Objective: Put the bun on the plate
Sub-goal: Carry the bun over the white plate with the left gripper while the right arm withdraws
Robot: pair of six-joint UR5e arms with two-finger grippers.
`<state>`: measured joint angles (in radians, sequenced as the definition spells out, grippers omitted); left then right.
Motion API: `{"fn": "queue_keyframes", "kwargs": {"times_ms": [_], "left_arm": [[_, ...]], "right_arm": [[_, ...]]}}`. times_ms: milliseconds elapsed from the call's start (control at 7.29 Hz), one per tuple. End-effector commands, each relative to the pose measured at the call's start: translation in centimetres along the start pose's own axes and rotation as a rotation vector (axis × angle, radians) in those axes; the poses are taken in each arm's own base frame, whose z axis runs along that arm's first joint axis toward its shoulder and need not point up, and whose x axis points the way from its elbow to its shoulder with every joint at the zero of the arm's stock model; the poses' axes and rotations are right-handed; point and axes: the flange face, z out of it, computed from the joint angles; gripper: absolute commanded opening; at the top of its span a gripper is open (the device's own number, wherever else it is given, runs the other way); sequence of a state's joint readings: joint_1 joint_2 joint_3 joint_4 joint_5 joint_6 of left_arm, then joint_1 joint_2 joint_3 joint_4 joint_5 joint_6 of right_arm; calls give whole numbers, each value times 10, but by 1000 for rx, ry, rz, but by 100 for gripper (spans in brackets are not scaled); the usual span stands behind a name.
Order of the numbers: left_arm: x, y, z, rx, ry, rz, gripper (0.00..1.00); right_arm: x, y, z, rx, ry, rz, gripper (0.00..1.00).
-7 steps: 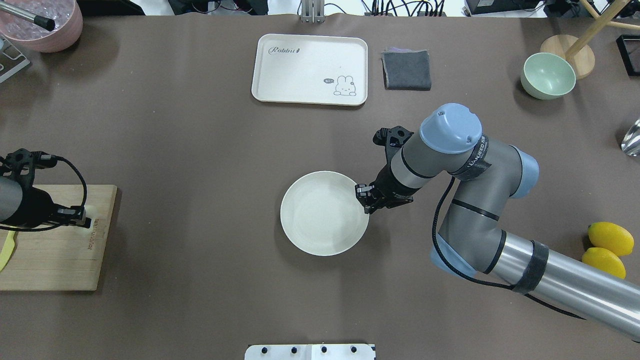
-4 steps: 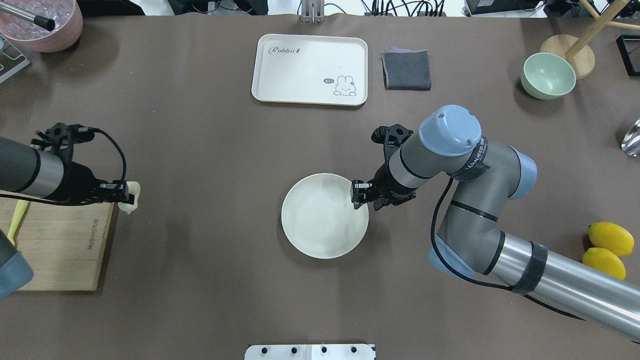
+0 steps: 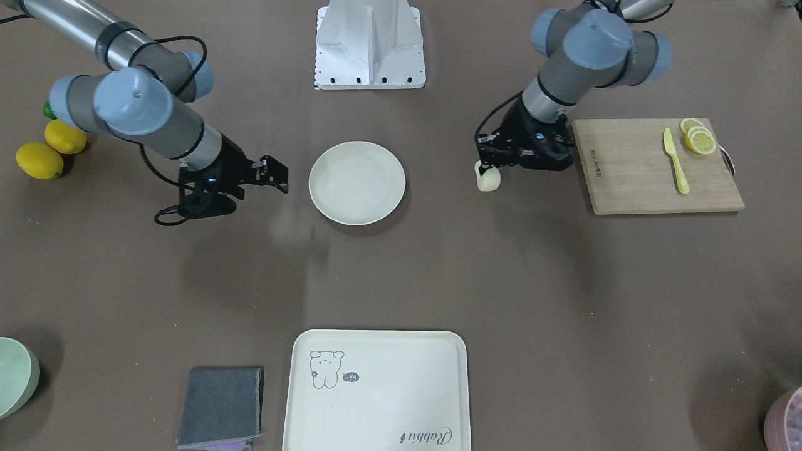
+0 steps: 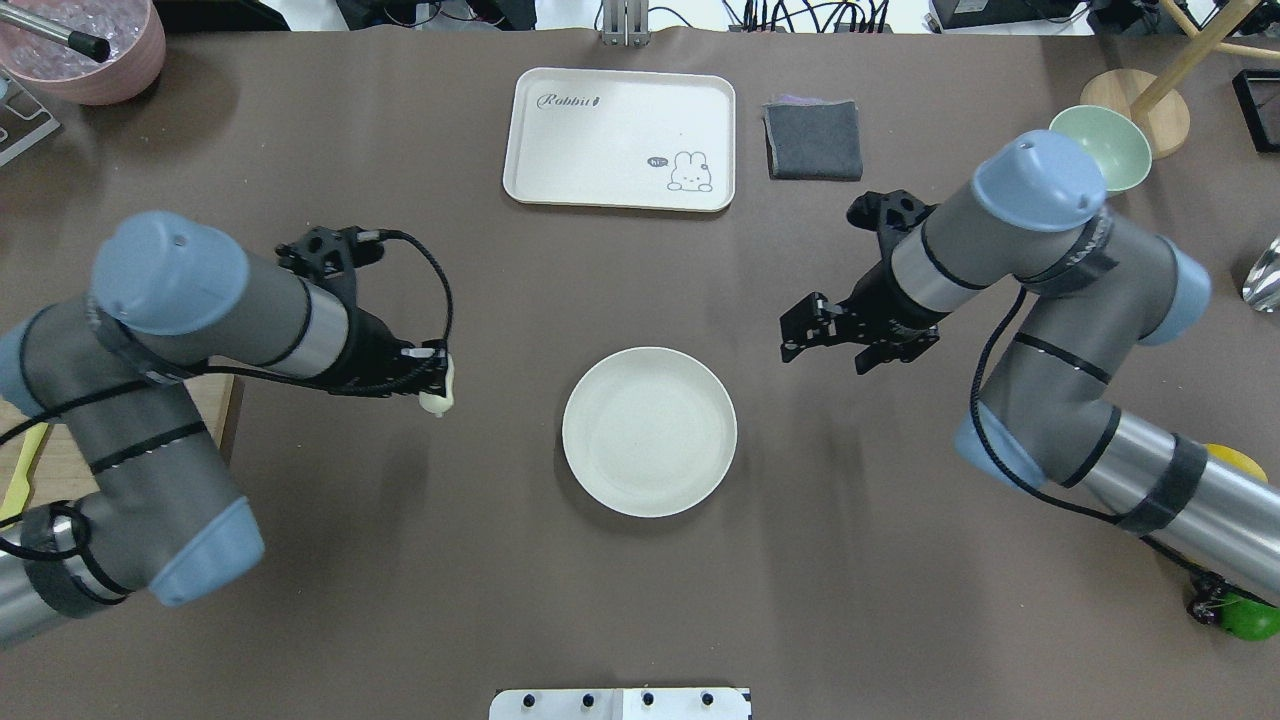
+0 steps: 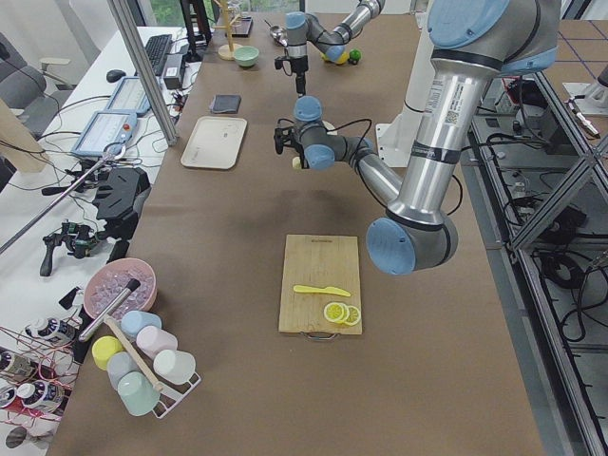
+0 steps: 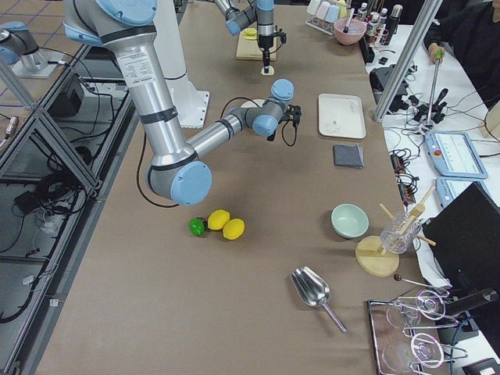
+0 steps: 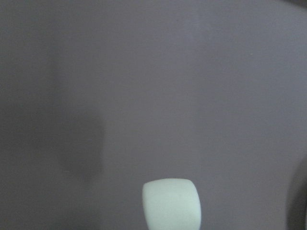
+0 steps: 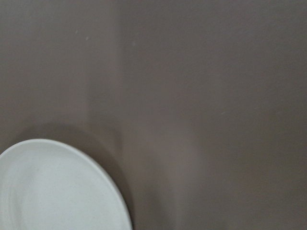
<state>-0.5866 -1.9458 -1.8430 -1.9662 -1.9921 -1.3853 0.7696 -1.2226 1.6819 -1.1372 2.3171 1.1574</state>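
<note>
Bun [image 4: 439, 399] hangs in left claw [image 4: 437, 376], which is clenched on it above tabletop [image 4: 400, 560], well apart from plate [image 4: 600, 485]. Plate flat at centre, whole ringed face showing. Tray [image 4: 600, 150] behind it shows only its rabbit print. Right claw [image 4: 797, 335] released, near plate's right. Green bowl [image 4: 1115, 160] partly behind right arm.

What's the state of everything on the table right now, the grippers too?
Left gripper: shut on the bun.
Bun: held off the table, not yet over the plate.
Plate: empty.
Right gripper: open, empty, beside the plate.
Tray: empty.
Bowl: upright, empty.
</note>
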Motion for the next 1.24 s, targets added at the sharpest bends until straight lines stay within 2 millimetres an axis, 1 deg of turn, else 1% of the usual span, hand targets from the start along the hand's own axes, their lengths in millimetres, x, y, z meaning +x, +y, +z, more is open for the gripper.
{"fn": "queue_keyframes", "kwargs": {"times_ms": [0, 137, 275, 412, 549, 686, 824, 961, 1098], "left_arm": [[100, 59, 43, 40, -12, -20, 15], [121, 66, 59, 51, -32, -20, 15], [139, 74, 81, 54, -49, -10, 15], [164, 84, 98, 46, -55, 2, 16], [171, 87, 107, 59, -62, 7, 17], [176, 95, 110, 77, -59, 18, 20], [177, 95, 111, 79, -60, 19, 37], [175, 95, 113, 78, -65, 23, 68], [171, 93, 122, 77, -83, 22, 77]], "right_arm": [[87, -13, -39, -8, 17, -39, 100], [122, -12, -46, -14, 33, -49, 100], [149, -11, -54, -12, 45, -71, 100], [165, -10, -56, -11, 57, -67, 100], [171, -10, -59, -7, 59, -61, 100], [175, -9, -59, -9, 61, -58, 100], [180, -8, -61, -10, 61, -53, 100], [189, -9, -67, -11, 56, -58, 100], [209, -7, -76, -4, 61, -84, 100]]}}
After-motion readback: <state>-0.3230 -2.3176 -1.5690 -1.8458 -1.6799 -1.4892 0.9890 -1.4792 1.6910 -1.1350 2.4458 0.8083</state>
